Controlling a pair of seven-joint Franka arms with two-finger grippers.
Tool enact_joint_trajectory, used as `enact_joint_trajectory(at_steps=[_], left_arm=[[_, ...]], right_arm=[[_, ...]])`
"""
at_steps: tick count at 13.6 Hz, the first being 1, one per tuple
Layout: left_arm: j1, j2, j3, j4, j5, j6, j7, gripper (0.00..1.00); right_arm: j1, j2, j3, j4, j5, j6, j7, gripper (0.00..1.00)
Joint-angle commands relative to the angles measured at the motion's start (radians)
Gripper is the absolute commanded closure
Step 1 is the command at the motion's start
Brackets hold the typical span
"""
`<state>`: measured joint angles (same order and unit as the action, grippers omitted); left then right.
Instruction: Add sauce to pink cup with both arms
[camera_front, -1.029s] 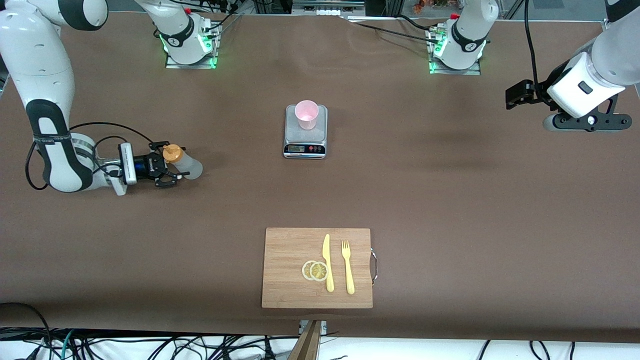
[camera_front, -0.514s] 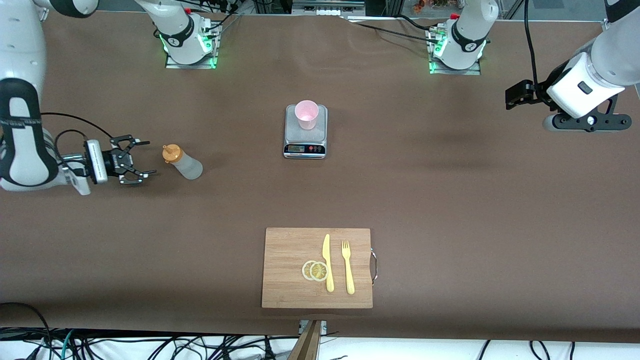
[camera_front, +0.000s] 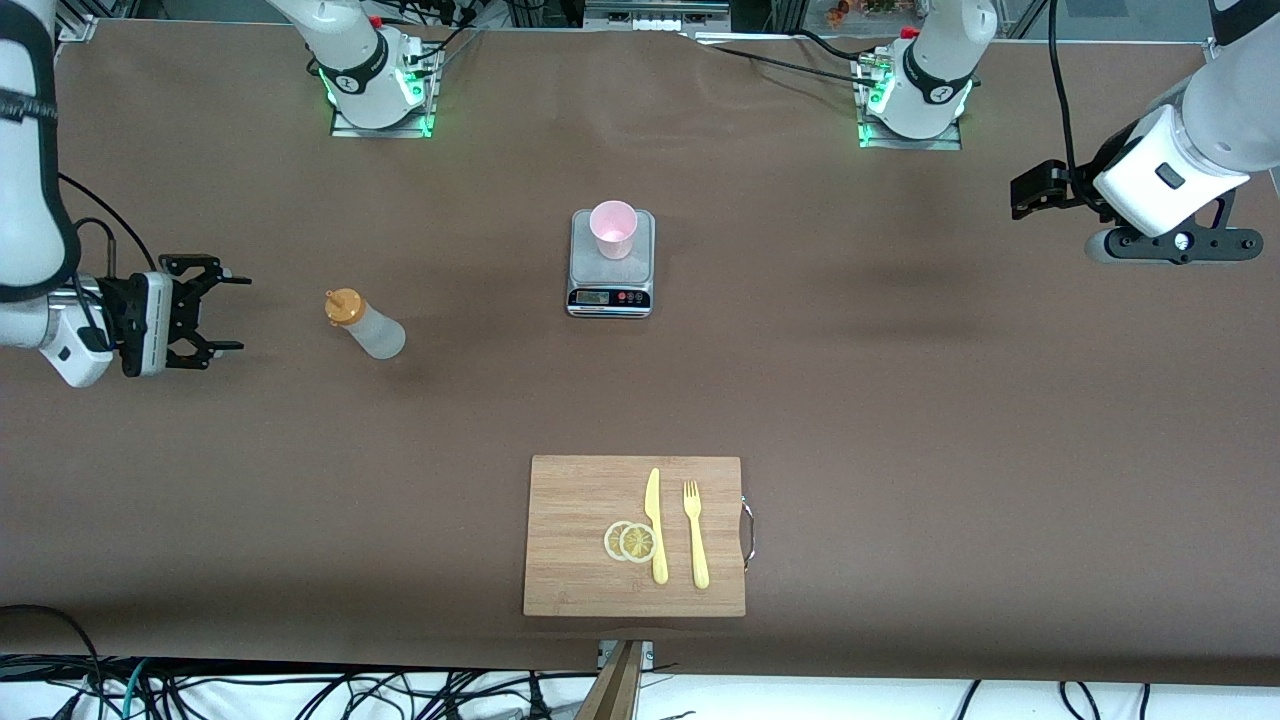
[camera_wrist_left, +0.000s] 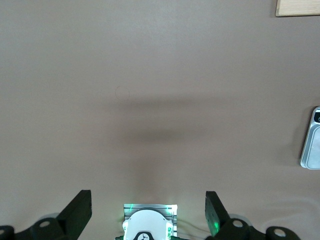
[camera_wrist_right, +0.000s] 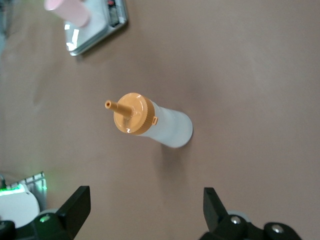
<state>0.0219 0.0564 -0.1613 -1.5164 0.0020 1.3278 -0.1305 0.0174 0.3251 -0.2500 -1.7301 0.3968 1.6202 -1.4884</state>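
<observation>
Sauce (camera_front: 364, 324): squeeze bottle with orange-yellow cap, standing alone on the brown table (camera_front: 900, 400) toward the right arm's end. Pink cup (camera_front: 613, 229): upright on a small scale (camera_front: 611, 263) mid-table; contents too faint to judge. Right gripper (camera_front: 222, 313): fingers spread, empty, near the bottle but apart from it. Left gripper (camera_wrist_left: 148, 212): fingers spread, empty, waiting above bare table at its own end. Cutting board (camera_front: 580, 500): nearest the front camera, bearing lemon slices (camera_front: 631, 541), knife (camera_front: 655, 525), fork (camera_front: 694, 533).

Right gripper (camera_front: 228, 313) released sauce (camera_front: 364, 324), withdrew.
</observation>
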Motion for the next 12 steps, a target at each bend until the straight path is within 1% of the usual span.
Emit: enact_joint_trajectory(at_steps=[1, 4, 7, 10, 12], left_arm=[[-0.002, 0.017, -0.004, 0.036, 0.016, -0.018, 0.017, 0.0], [-0.002, 0.017, -0.004, 0.036, 0.016, -0.018, 0.017, 0.0], [-0.002, 0.017, -0.004, 0.036, 0.016, -0.018, 0.017, 0.0], [-0.002, 0.017, -0.004, 0.036, 0.016, -0.018, 0.017, 0.0], [-0.002, 0.017, -0.004, 0.036, 0.015, -0.018, 0.017, 0.0]], right_arm=[[0.047, -0.09, 0.006, -0.046, -0.087, 0.033, 0.265, 0.0], [0.056, -0.141, 0.07, -0.039, -0.229, 0.072, 0.622, 0.0], [0.056, -0.17, 0.115, -0.034, -0.297, 0.073, 0.96, 0.0], [0.058, -0.204, 0.121, -0.031, -0.36, 0.066, 1.25, 0.0], [0.064, -0.227, 0.136, -0.022, -0.447, 0.06, 1.396, 0.0]])
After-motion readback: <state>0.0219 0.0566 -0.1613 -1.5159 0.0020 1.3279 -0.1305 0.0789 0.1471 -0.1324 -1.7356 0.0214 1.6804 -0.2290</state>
